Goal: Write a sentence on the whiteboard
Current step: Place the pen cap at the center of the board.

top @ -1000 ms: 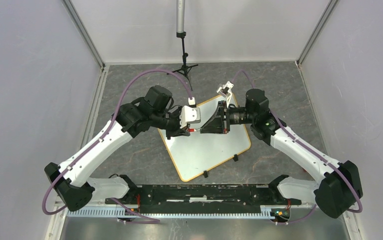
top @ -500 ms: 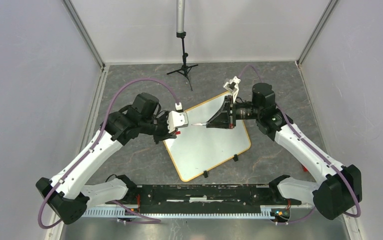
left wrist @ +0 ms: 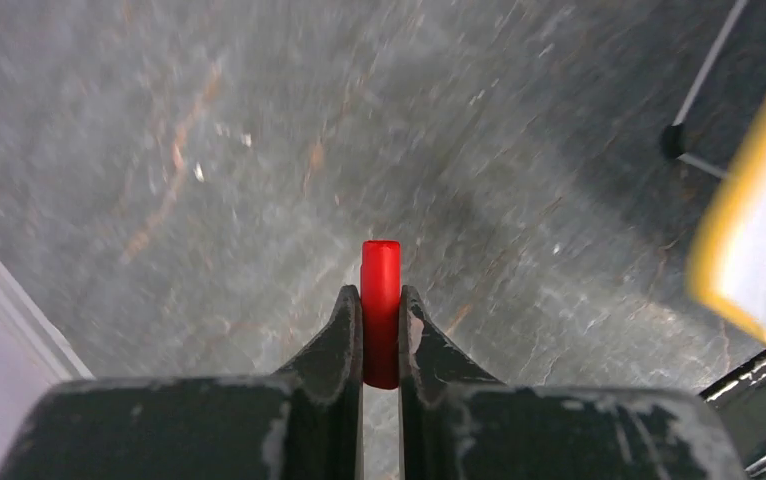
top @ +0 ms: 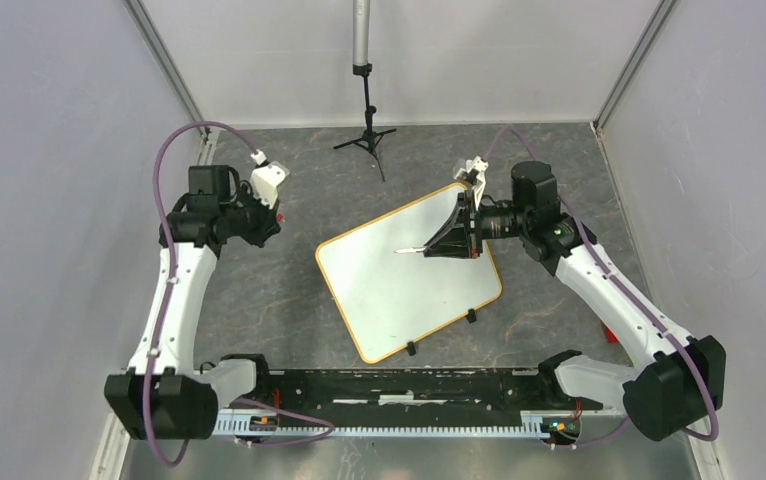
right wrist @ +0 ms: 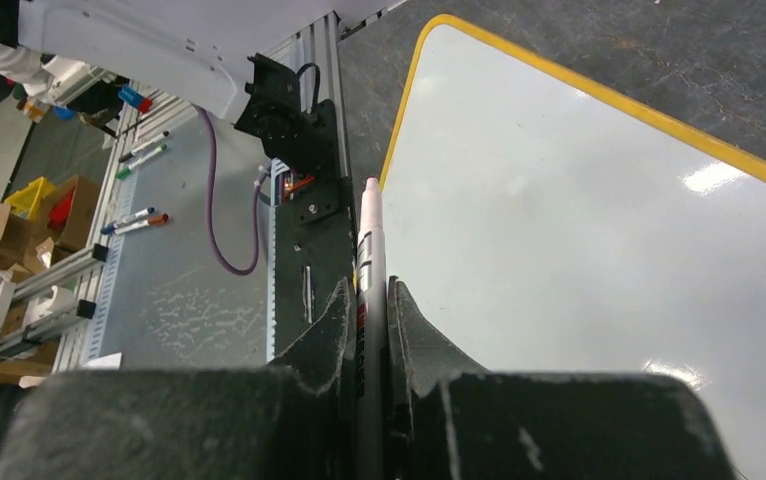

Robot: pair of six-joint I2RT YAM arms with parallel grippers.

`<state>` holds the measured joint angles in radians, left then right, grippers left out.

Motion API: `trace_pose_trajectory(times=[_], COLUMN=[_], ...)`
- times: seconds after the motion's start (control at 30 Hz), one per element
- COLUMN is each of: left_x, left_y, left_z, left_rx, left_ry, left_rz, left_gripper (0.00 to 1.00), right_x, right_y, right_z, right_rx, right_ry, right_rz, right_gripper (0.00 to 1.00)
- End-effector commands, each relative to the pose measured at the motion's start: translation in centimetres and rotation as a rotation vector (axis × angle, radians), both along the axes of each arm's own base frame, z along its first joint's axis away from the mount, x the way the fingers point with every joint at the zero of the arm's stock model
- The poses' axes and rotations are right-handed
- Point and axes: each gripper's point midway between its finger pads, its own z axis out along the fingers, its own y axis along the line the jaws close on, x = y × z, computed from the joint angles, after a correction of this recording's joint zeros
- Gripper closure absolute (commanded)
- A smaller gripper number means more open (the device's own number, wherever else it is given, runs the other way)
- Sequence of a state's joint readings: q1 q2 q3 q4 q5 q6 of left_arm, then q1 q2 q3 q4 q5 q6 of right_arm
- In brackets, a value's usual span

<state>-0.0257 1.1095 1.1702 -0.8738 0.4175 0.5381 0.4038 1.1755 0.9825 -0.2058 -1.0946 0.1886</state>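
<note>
Whiteboard [top: 409, 290] stands propped up on the table [top: 259, 300], turned askew; right gripper [right wrist: 367, 295] sits over its far half, clenched on a white marker [right wrist: 369, 230]. Left gripper [left wrist: 380, 305] is well apart to the whiteboard's left, pinching a red cap [left wrist: 380, 265].

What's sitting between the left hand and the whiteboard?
Nothing: only bare grey tabletop separates the left hand from the whiteboard, as the top view shows.

Pale walls [top: 49, 150] enclose a grey stone-patterned tabletop [top: 279, 300]; a black tripod [top: 365, 138] stands at back.
</note>
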Motion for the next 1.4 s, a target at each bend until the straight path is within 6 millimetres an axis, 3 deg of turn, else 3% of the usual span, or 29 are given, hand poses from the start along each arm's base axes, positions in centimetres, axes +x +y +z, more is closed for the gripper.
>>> trace_pose_trajectory(times=[0.0,0.1,0.27,0.63,0.93,1.13,1.27,1.37], left_x=[0.9,0.9,0.7,-1.0,-2.1,-2.9,-3.1,-2.3], left_y=[3.7,5.1,5.8,6.4,5.8,4.4,3.2,2.5], left_z=[-5.7,-9.5,-13.5,-19.2,-21.2,-21.9,-20.9,-18.7], left_rx=[-0.004,0.050,0.080,0.144,0.235,0.243,0.185,0.148], left_ry=[0.146,0.219,0.293,0.444,0.519,0.573,0.584,0.547], left_rz=[0.166,0.209,0.245,0.248,0.197,0.142,0.102,0.078], left_gripper=[0.98,0.97,0.96,0.87,0.78,0.64,0.52,0.43], right_x=[-0.7,-0.7,-0.8,-0.5,-0.3,-0.3,-0.2,-0.2], right_y=[-0.4,-0.5,-1.0,-1.1,-0.4,-0.3,-0.3,-0.3], right_z=[0.4,0.0,-1.1,-2.7,-3.7,-3.9,-4.0,-4.0], right_rx=[-0.014,-0.028,-0.069,-0.101,-0.136,-0.147,-0.152,-0.156], right_ry=[-0.111,-0.145,-0.174,-0.175,-0.194,-0.198,-0.200,-0.214], right_rz=[0.058,0.058,0.053,0.034,0.039,0.052,0.055,0.056], right_gripper=[1.00,1.00,1.00,1.00,1.00,1.00,1.00,1.00])
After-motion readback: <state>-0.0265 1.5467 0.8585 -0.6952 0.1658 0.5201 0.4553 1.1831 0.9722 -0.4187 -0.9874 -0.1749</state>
